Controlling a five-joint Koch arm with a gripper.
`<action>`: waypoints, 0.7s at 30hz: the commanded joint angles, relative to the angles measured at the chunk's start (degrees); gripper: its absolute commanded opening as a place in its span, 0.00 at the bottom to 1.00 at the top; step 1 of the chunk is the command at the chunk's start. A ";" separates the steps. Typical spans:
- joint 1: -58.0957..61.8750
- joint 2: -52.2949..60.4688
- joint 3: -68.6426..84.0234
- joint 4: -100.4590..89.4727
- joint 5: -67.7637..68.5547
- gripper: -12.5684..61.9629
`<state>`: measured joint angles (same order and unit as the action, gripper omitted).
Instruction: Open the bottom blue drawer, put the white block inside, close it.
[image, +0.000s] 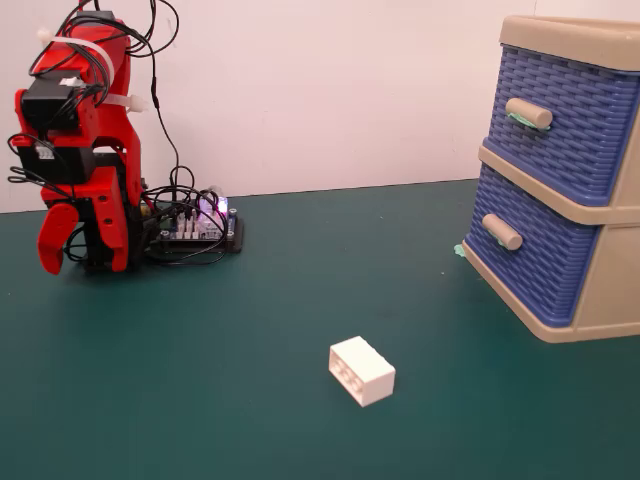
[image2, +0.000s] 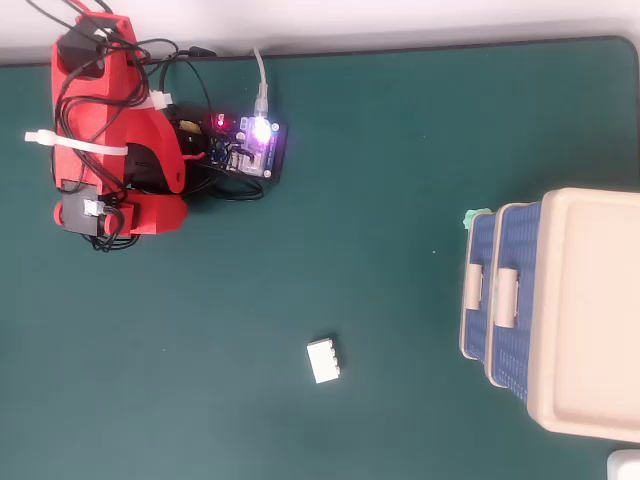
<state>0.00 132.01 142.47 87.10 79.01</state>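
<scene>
Your fixed view looked low across the mat (image: 200, 400); your overhead view looked straight down. Both covered arm (image: 85, 150), cabinet (image2: 590, 310).
</scene>
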 joint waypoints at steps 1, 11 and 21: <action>-0.44 2.72 0.62 7.73 -0.88 0.63; -1.58 2.11 -32.26 9.23 4.57 0.62; -56.51 -13.80 -49.22 -11.34 61.70 0.62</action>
<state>-46.85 119.88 95.01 85.43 126.12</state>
